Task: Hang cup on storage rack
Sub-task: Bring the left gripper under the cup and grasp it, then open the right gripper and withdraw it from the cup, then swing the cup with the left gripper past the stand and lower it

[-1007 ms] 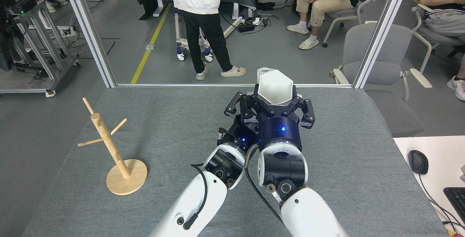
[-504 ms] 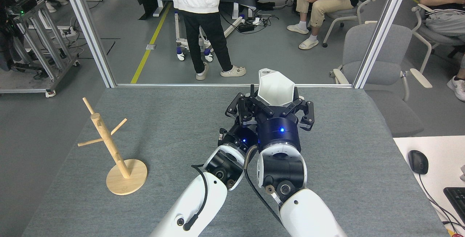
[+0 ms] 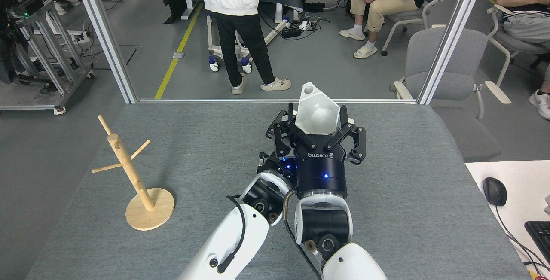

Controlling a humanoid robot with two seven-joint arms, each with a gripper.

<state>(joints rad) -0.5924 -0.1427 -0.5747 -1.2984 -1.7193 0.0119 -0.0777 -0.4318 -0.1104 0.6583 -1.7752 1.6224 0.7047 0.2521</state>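
Cup held aloft, not yet hung.

The cup (image 3: 318, 114), matte white and faceted with its small handle at 12 o'clock, sits clamped in the right gripper (image 3: 317, 140). The left gripper (image 3: 281, 136) is mostly hidden behind it; its finger state cannot be told. Next move, judged: carry the cup toward 9 o'clock to the rack (image 3: 129, 172) on the table (image 3: 206, 142) and align the handle with a peg.

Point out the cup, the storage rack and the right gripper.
cup (image 3: 317, 114): head view, on the white inner wall just below the hexagonal rim.
storage rack (image 3: 151, 214): head view, on the round wooden base.
right gripper (image 3: 319, 136): head view, midway between the black fingertips that clasp the cup.
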